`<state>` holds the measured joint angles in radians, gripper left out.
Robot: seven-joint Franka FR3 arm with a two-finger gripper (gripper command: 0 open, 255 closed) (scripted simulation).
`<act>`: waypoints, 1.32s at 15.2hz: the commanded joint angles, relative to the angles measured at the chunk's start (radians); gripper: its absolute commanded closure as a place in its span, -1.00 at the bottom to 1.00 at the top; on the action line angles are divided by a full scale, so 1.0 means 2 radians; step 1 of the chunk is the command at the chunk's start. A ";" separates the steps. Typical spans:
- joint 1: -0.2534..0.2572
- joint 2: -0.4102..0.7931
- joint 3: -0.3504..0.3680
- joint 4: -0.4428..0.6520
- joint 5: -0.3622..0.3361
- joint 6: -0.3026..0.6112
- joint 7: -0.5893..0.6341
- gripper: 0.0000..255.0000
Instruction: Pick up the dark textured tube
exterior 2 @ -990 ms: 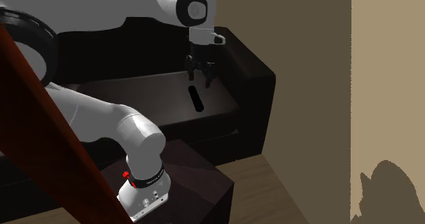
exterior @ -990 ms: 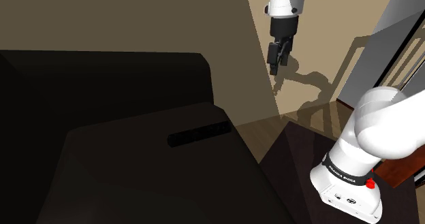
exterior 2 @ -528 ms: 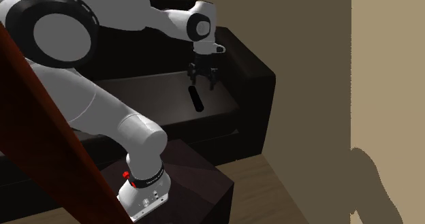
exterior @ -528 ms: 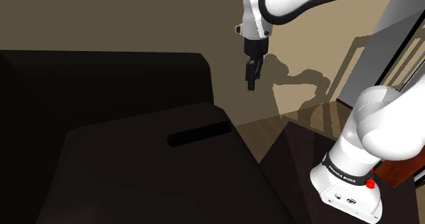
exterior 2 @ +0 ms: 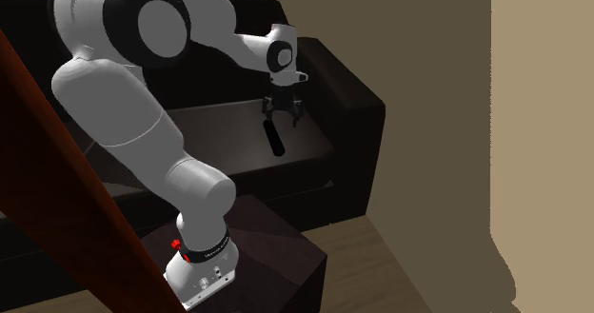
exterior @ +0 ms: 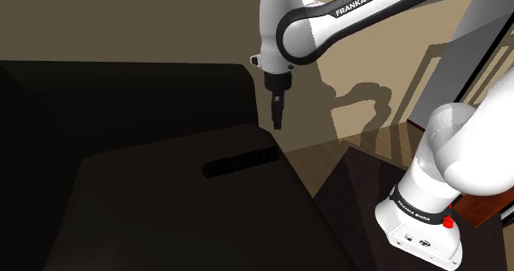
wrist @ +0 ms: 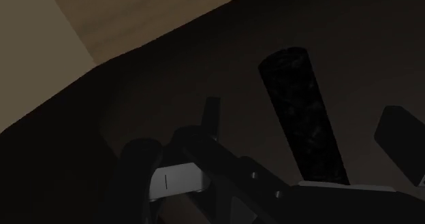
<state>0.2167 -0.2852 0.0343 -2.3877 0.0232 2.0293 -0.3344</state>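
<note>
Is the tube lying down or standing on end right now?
Lying down: the tube rests on its long side on the sofa seat.

near end of tube (wrist: 306, 131) hidden behind hand (wrist: 302, 108), stand (exterior: 346, 197) cut by edge

A very dark brown, boxy sofa (exterior: 148, 195) carries everything. On its seat lies one dark, speckled, straight tube (exterior: 240, 163), flat on its side, close beside the sofa's armrest and roughly parallel to it. Its surface seems rough, though the light is dim.
</note>
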 commanded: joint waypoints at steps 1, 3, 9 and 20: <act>0.010 0.029 0.005 0.006 0.002 0.027 -0.023 -1.00; 0.021 0.058 0.012 0.015 0.003 0.051 -0.042 -1.00; 0.049 0.142 0.037 0.049 0.002 0.113 -0.097 -1.00; 0.051 0.183 0.039 0.036 -0.003 0.168 -0.099 1.00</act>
<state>0.3183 0.0797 0.1118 -2.3157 0.0179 2.3630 -0.5324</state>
